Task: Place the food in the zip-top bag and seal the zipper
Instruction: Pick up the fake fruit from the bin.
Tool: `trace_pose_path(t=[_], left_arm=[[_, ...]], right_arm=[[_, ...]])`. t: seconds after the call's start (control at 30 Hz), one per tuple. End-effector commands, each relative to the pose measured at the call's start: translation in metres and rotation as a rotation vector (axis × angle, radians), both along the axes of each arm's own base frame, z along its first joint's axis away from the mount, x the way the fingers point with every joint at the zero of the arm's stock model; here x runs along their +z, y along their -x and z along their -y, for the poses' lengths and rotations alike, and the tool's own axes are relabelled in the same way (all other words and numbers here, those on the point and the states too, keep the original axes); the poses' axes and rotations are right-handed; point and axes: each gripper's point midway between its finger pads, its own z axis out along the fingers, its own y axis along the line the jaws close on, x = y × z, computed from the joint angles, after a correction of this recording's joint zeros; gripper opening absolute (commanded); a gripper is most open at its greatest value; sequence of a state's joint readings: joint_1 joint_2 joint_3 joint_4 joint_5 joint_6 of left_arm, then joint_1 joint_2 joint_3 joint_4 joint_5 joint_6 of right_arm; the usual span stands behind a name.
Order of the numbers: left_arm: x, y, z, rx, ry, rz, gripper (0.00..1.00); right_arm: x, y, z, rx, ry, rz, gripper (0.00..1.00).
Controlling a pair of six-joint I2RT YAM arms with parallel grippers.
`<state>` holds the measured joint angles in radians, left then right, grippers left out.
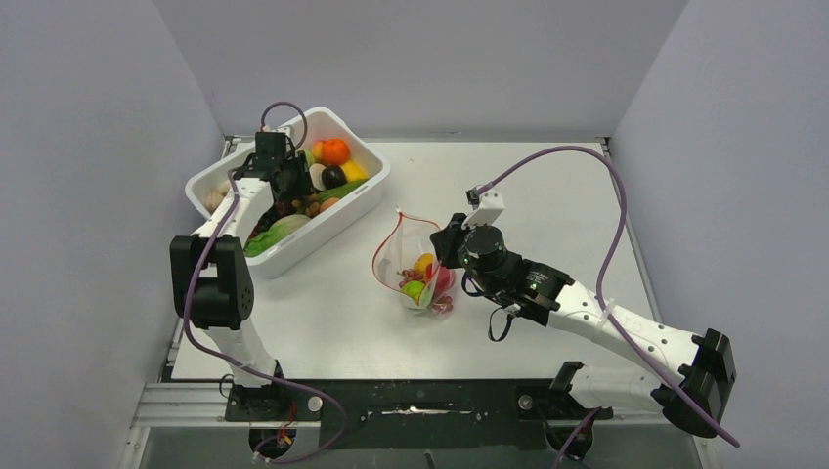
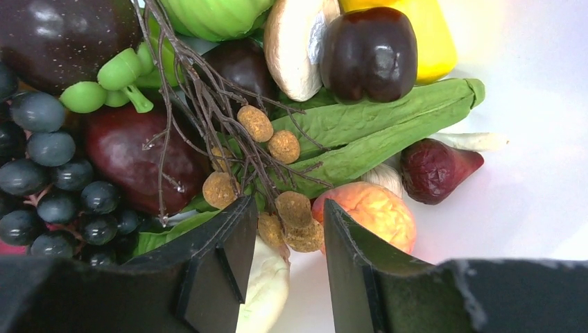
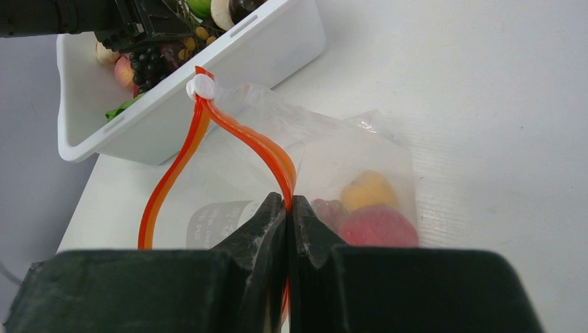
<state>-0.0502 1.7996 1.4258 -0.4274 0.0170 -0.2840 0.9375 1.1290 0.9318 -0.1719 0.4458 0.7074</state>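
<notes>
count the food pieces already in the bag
4 visible in the top view: yellow piece farthest, green piece left, red piece right, dark red piece nearest; more may be hidden.

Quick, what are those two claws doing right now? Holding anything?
Left gripper: open, at the brown fruit cluster, gripping nothing.
Right gripper: shut on the zipper of the zip-top bag.
</notes>
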Motion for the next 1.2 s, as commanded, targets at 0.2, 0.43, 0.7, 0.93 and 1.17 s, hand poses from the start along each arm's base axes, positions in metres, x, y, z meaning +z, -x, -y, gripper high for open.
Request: trace_pose_path(t=[0.2,0.43,0.7,0.93,1.17], left_arm=[[0.012,-0.024,0.006,-0.035,0.025,0.065,0.35],[0.015,-0.022,0.005,-0.033,0.022,0.069,0.23],[0.018,-0.019,0.002,-0.023,0.007,0.073,0.12],[0.028,-0.015,-0.001,-0.011,-0.006,0.096,0.08],[0.052,-0.005,-0.005,0.016,-0.047,0.145,0.07]], right_arm=[[0.040,-0.004,0.000,-0.030,-0.081,0.080,0.00],[0.041,-0.005,-0.001,-0.027,-0.078,0.079,0.00],[0.044,-0.006,-0.003,-0.023,-0.077,0.084,0.00],[0.042,-0.005,-0.004,-0.013,-0.077,0.081,0.00],[0.040,-0.004,-0.006,-0.008,-0.079,0.074,0.00]])
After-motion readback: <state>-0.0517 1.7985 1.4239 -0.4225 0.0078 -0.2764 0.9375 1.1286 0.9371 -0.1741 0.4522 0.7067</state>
